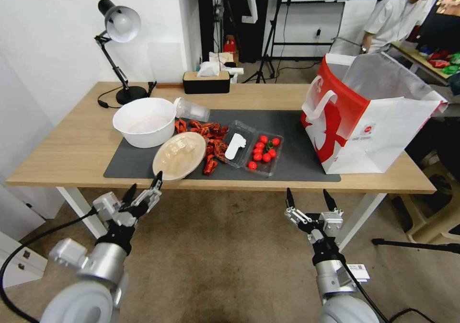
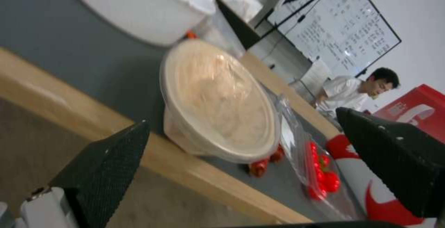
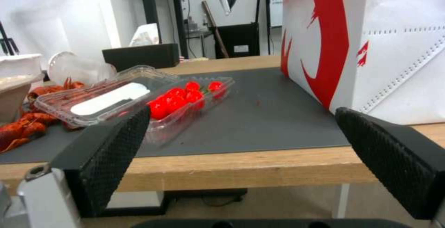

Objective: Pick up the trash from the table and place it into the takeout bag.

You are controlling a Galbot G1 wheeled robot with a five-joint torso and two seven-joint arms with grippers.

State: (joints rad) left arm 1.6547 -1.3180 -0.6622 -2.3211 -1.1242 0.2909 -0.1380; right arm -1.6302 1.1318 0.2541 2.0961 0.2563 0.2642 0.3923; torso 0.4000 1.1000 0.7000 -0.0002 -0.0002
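Note:
Trash lies on the dark mat of the table: a round beige lid on a container at the front edge, a tipped clear plastic cup, red shell scraps, and an open clear box of cherry tomatoes. The takeout bag stands open at the table's right end. My left gripper is open just before the front edge, facing the beige lid. My right gripper is open just before the edge, facing the tomato box.
A large white bowl sits behind the beige lid. A desk lamp and a black tissue box stand along the back edge. Bare mat lies between the tomato box and the bag. A stool stands right of the table.

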